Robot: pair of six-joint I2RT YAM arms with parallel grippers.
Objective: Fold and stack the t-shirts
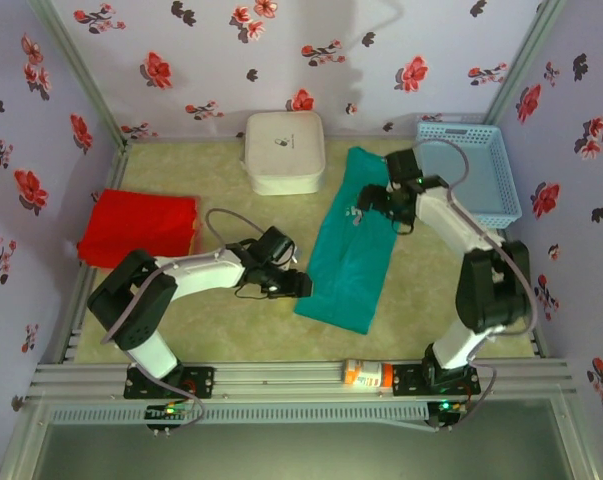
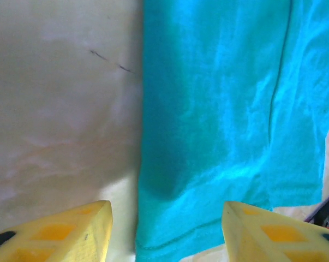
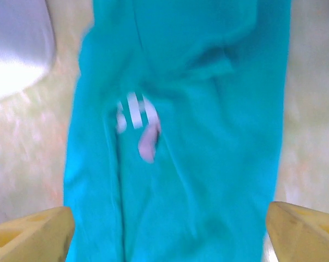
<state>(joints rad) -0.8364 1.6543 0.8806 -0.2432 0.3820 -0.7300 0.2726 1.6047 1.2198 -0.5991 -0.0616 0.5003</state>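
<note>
Your left gripper at the near hem and right gripper over the far end both stand with jaws apart and empty above the teal t-shirt, folded lengthwise at the centre of the table; a shallow pinch catching one layer only risks undoing that fold.

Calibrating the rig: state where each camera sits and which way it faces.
Top external: above and behind the bases, looking down on the table; both arms, left gripper, right gripper.
Left wrist: on the left arm, down at the teal t-shirt's edge; yellow fingers.
Right wrist: down at its white print; yellow fingers.
Shared: the teal t-shirt.
</note>
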